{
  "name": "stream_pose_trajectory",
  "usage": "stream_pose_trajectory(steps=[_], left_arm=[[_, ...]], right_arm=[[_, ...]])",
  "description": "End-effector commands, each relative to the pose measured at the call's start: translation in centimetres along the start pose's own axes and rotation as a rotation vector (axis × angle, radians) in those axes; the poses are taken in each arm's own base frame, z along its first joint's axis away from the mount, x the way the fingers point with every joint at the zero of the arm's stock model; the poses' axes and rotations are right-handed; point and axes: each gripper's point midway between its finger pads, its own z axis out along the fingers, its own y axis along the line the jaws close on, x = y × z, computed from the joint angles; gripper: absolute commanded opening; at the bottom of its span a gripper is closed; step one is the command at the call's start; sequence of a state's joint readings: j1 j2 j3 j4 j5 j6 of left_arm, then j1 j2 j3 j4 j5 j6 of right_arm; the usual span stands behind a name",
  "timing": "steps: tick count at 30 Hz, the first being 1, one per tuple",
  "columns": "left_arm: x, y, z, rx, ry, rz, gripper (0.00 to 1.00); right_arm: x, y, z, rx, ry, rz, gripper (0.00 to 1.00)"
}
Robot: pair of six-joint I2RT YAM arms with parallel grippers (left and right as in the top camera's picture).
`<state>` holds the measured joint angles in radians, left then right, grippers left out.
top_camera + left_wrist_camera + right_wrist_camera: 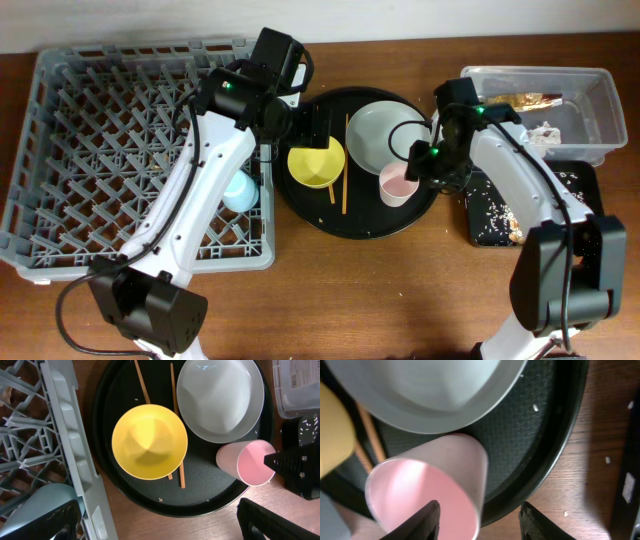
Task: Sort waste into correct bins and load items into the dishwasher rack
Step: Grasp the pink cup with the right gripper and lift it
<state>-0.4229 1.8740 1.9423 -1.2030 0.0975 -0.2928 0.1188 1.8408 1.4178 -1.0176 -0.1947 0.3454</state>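
Note:
On the round black tray [360, 225] stand a yellow bowl [316, 165], a grey-green plate [385, 135] and a pink cup [397, 184], with two chopsticks [345, 180] beside the bowl. My right gripper [480, 520] straddles the pink cup's [440, 475] wall, one finger inside and one outside. The jaws are partly closed, with a gap left outside the wall. My left gripper [160, 525] hangs wide open above the yellow bowl [149, 441], holding nothing. A blue cup [240, 190] lies in the dishwasher rack [90, 150].
A clear tub [590, 120] at the back right holds a brown-gold wrapper [530, 100] and white tissue [545, 132]. In front of it a shallow black tray [480, 230] holds rice and scraps. Rice grains dot the wood by the round tray.

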Motion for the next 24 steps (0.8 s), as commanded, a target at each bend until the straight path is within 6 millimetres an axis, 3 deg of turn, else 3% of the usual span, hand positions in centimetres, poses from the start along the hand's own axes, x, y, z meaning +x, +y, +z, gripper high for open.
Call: stream_pose_trajectory(steps=[1,2,4,10,14,18,24], left_arm=[[-0.4,0.5,0.1,-0.013,-0.010,-0.014,0.99],[-0.5,0.5,0.1,-0.012,-0.012,-0.014,0.99],[-0.5,0.5,0.1,-0.012,-0.012,-0.014,0.99],[-0.5,0.5,0.1,-0.012,-0.013,-0.014,0.99],[-0.5,0.4,0.1,-0.008,-0.011,-0.014,0.99],[-0.1,-0.7,-0.1,0.099,0.022,-0.032,0.99],[0.4,-2.0,-1.6,0.363,0.094,-0.079,0.99]], right_arm=[[-0.1,-0.8,0.7,0.052,-0.002,0.009,0.40],[-0.1,-0.8,0.9,0.051,-0.004,0.009,0.34],[0.0,-1.0,1.4,0.051,-0.004,0.009,0.33],[0.8,-1.5,2.7,0.055,0.009,0.030,0.05],[1.1,-0.5,2.7,-0.004,0.030,0.031,0.04],[1.9,2.8,0.3,-0.189,0.043,0.016,0.04],[3.5,5.8,-5.7,-0.360,-0.022,-0.086,0.04]])
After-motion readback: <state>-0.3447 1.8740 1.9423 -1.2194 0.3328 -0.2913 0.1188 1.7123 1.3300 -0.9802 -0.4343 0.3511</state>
